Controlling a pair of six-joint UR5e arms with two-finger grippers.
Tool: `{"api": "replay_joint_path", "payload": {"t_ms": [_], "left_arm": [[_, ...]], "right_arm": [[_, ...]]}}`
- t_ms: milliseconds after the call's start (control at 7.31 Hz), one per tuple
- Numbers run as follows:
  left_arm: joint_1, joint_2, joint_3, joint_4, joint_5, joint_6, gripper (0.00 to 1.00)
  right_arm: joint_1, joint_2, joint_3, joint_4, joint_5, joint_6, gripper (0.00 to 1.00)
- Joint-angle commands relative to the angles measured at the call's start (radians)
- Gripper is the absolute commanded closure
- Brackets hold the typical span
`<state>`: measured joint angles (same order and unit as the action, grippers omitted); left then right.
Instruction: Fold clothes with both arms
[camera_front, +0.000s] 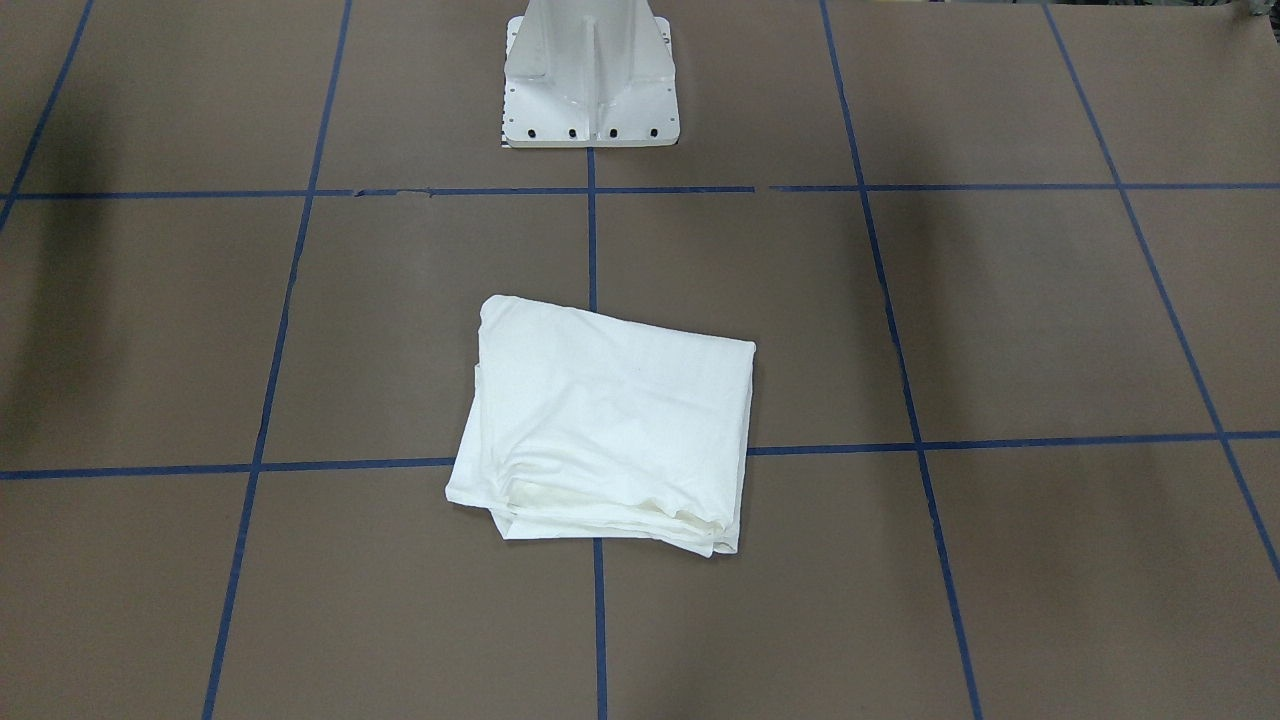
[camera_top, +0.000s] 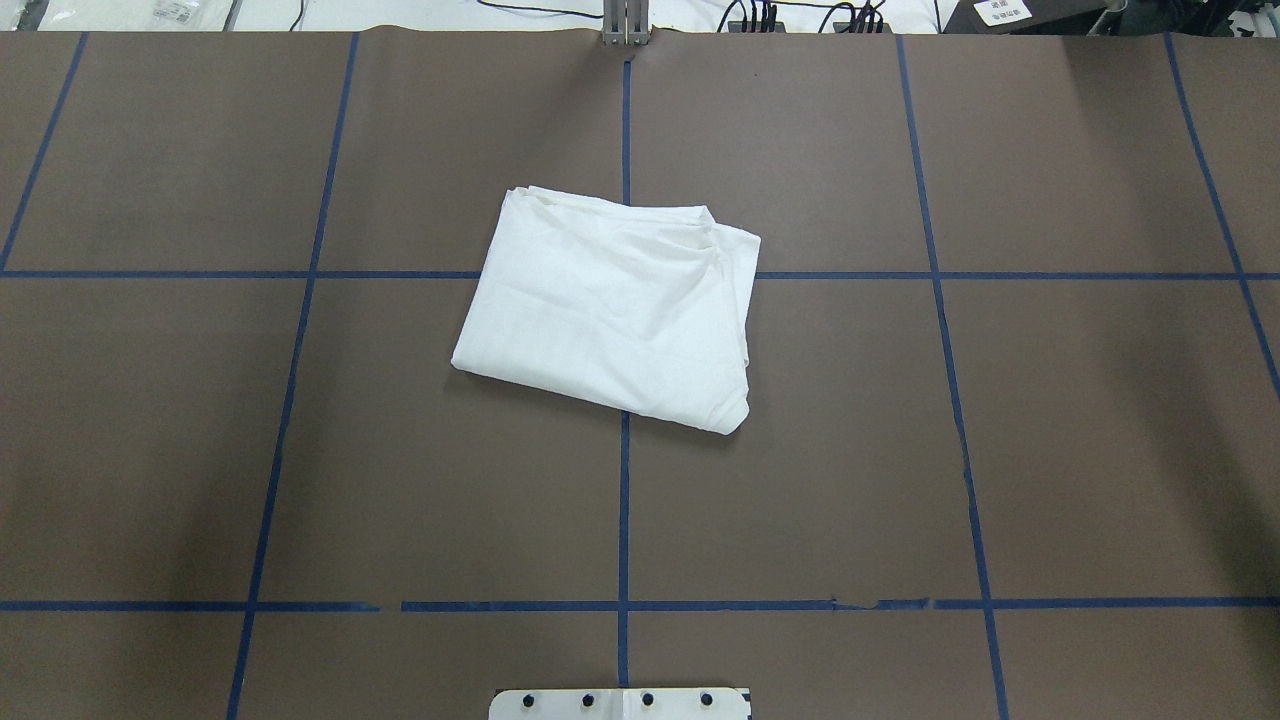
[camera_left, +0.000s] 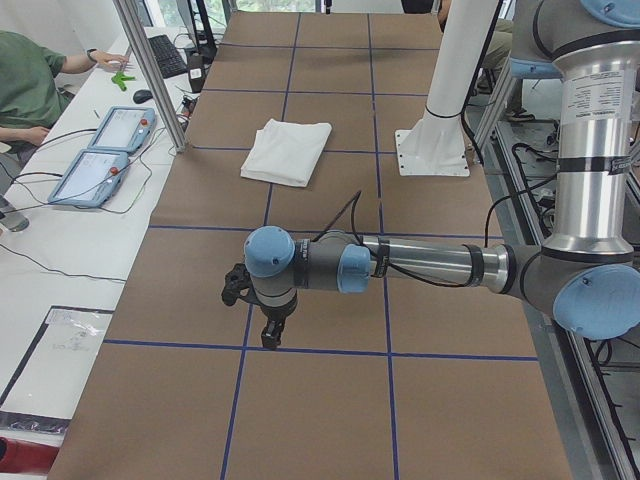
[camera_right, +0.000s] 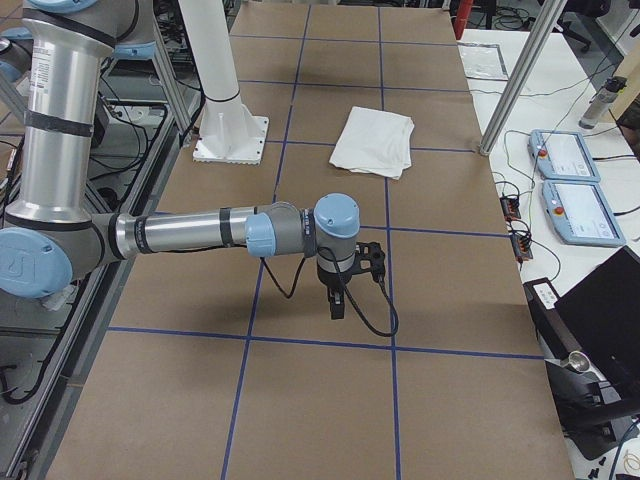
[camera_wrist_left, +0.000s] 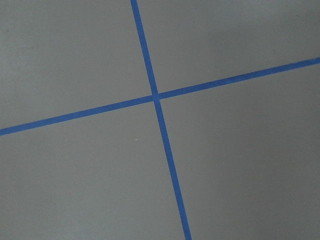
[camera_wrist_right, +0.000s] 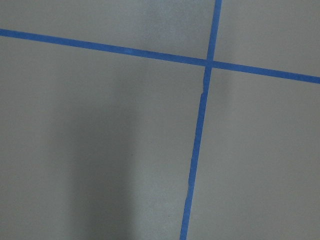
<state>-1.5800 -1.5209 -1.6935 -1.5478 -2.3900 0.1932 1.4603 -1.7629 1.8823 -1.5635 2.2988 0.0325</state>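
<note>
Over the tabletop (camera_top: 1100, 450), left arm (camera_left: 430, 265) and right arm (camera_right: 190, 232) stretch low, each well to one side of the white pedestal (camera_front: 590, 90). Folded shirt (camera_top: 610, 310) lies flat before the pedestal. Left pincer (camera_left: 269, 340), right pincer (camera_right: 337, 308) point down; opening: cannot tell.

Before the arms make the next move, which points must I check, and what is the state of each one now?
1. T-shirt folded into a compact rectangle: ok.
2. Its layers aligned: not ok, the edges are staggered on the operators' side.
3. Left hand off the shirt, above bare table: ok.
4. Right hand off the shirt: ok.
5. Hands open or shut: cannot tell, only the side views show them.
</note>
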Motion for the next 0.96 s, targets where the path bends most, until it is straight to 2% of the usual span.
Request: {"api": "replay_joint_path", "payload": {"t_ms": [0, 821], "left_arm": [[0.000, 0.010, -0.005, 0.000, 0.000, 0.000, 0.00], [0.000, 0.034, -0.034, 0.000, 0.000, -0.001, 0.00]], "right_arm": [[0.000, -0.001, -0.003, 0.000, 0.001, 0.001, 0.00], [0.000, -0.007, -0.002, -0.001, 0.004, 0.001, 0.00]]}}
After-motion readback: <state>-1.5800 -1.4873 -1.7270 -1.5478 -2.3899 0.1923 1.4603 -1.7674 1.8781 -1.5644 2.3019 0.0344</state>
